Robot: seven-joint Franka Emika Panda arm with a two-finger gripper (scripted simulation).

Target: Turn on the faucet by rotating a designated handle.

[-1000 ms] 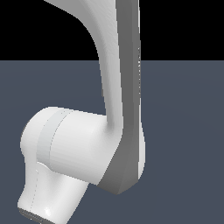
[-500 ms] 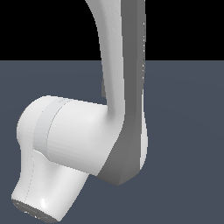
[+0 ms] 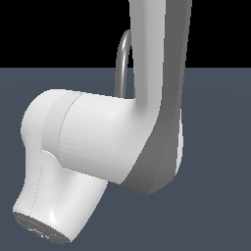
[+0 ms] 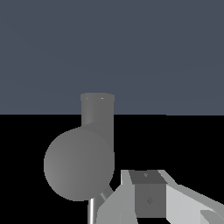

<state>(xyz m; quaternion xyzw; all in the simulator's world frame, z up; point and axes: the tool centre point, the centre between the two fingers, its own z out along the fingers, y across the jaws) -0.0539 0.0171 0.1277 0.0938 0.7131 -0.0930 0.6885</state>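
Faucet (image 4: pixel 81 162): dark grey, metallic finish. In the wrist view it sits close in front of the camera, seen end-on: a rounded bulb w/ a short cylindrical stub projecting from it. In the exterior view only a sliver of the arched spout (image 3: pixel 122 63) shows, behind the white robot arm (image 3: pixel 157 88), which blocks the rest.

Handle: not positively ID'd. A thin pale rod (image 4: pixel 92 211) runs off the bulb toward the frame edge in the wrist view; could be the lever or the spout tube, cannot tell which.

Gripper (image 4: pixel 151 197): light grey body just beside the bulb in the wrist view. Jaws' tips in frame, but opening cannot be told; no contact w/ faucet visible, nothing seen held.

Handling, judged: rigid metal fixture, presumably fixed at the base, so won't shift or deform. Smooth surface is likely slippery under the jaws. A short thin lever gives little purchase; best taken near its free end for leverage, or pushed sideways around the base axis rather than pinched. A glancing touch would probably slide off.

Markings: no brand, label or writing legible in either view.

Surface: plain blue-grey plane, featureless.
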